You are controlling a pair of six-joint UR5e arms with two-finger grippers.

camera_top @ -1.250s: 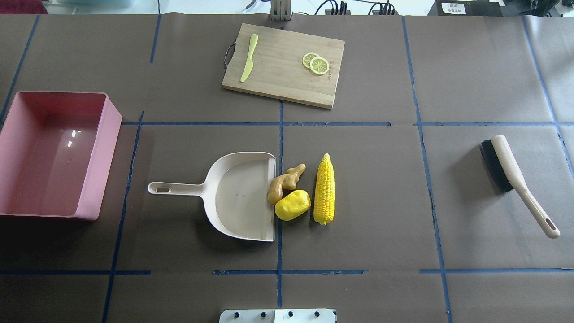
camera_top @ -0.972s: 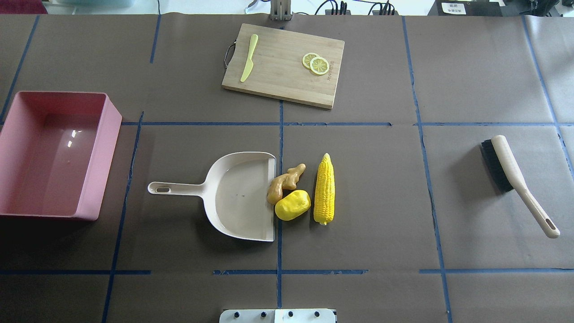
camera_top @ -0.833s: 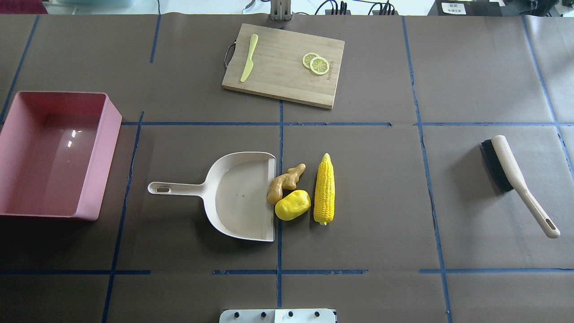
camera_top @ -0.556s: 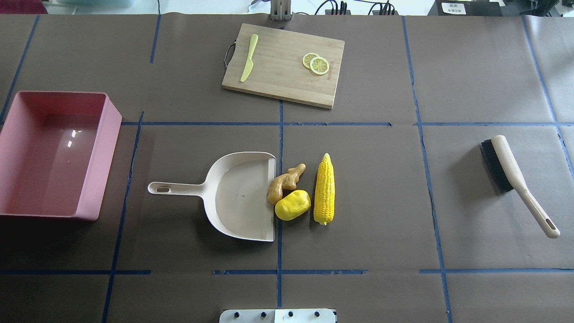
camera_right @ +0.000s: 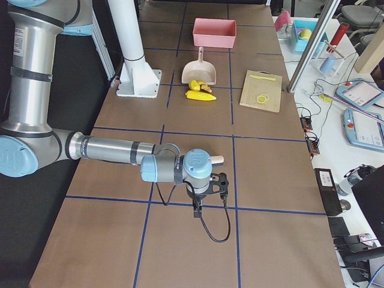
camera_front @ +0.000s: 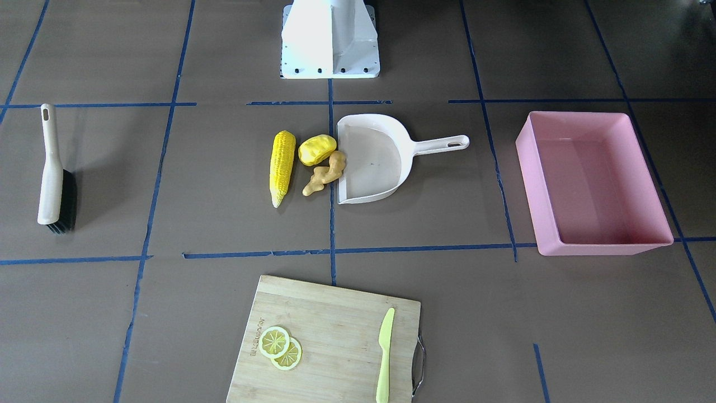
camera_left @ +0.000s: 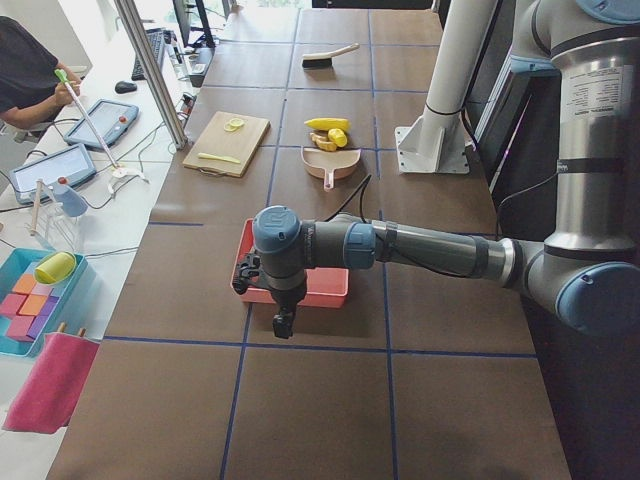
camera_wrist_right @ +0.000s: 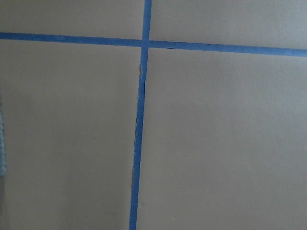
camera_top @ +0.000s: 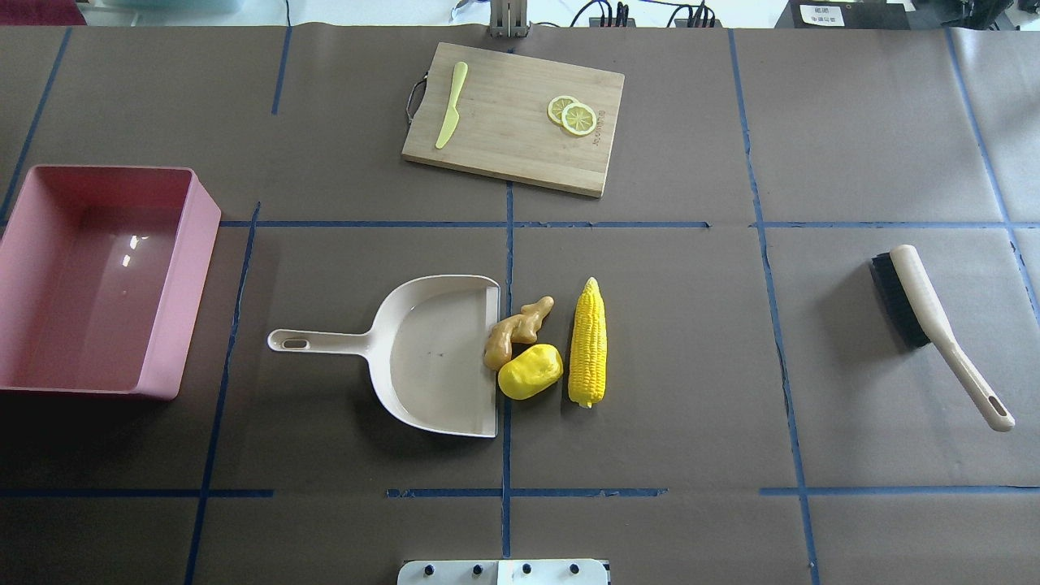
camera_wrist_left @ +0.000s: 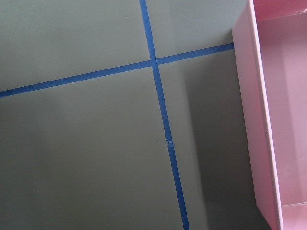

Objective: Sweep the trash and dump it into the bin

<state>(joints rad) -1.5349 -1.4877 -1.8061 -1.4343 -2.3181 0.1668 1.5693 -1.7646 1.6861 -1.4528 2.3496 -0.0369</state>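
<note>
The corn cob (camera_top: 587,343), the yellow potato-like lump (camera_top: 530,371) and the tan ginger root (camera_top: 515,329) lie together on the table at the open mouth of the cream dustpan (camera_top: 435,353). The ginger touches the dustpan's lip. The pink bin (camera_top: 188,276) stands empty at the left end. My left gripper (camera_left: 283,322) hangs past the bin's outer side, seen only in the exterior left view. My right gripper (camera_right: 197,210) hangs over the table's right end, seen only in the exterior right view. I cannot tell whether either is open or shut.
A cream hand brush (camera_top: 926,313) with black bristles lies at the right. A wooden cutting board (camera_top: 512,154) at the back holds two lemon slices (camera_top: 573,115) and a lime-green knife (camera_top: 451,104). The left wrist view shows the bin's wall (camera_wrist_left: 254,120).
</note>
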